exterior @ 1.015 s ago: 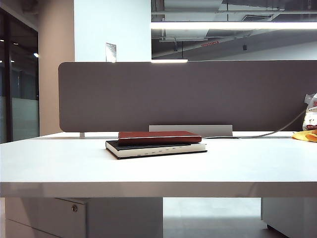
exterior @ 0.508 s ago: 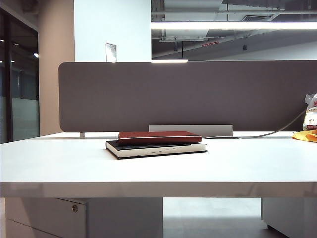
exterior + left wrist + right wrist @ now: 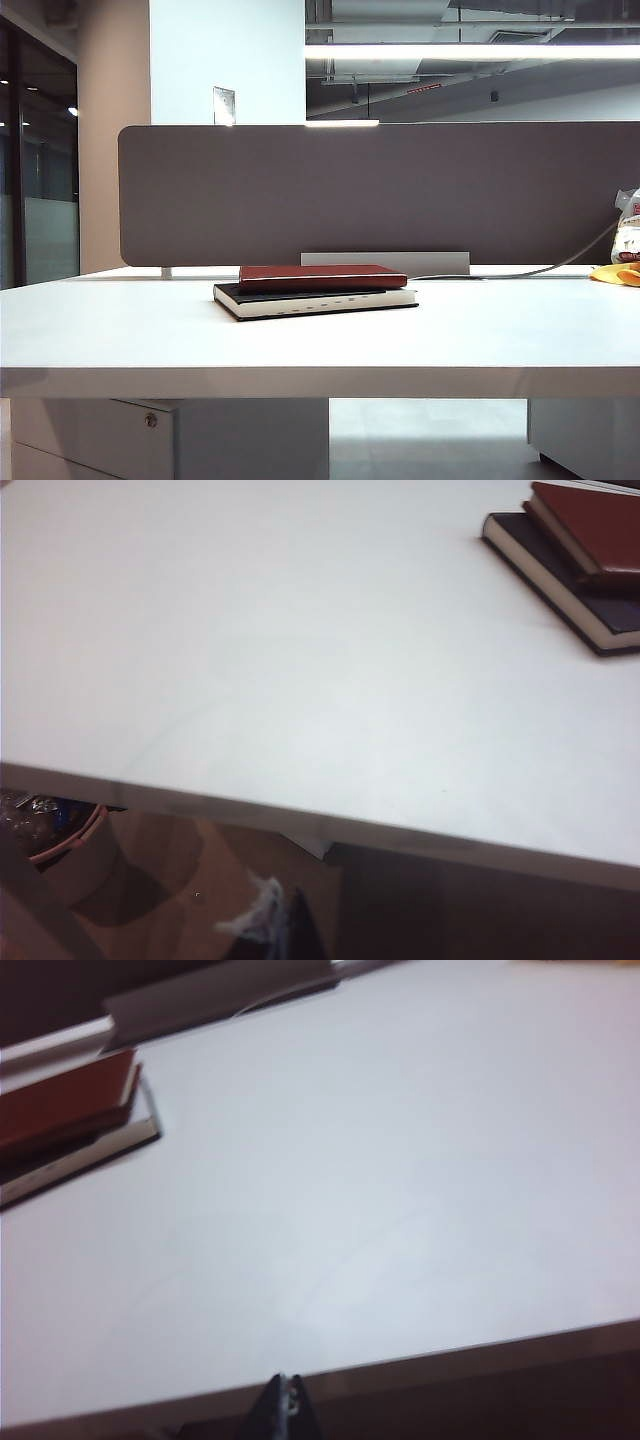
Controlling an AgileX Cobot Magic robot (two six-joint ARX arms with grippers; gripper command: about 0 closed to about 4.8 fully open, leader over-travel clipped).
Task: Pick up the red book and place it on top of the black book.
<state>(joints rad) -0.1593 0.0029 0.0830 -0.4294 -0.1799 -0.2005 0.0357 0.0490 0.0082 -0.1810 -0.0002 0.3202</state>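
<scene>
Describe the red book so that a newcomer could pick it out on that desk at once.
Start at the long grey partition behind the white table. In front of its middle lies a stack of two books. The red book is the upper one: thin, plain maroon, while the black book under it is thicker, with pale page edges.

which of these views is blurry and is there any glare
Exterior view: sharp, with the ceiling light strip blown out. Right wrist view: softest, the red book smeared. Left wrist view: mildly soft, the white tabletop washed out, the black book still readable.
</scene>
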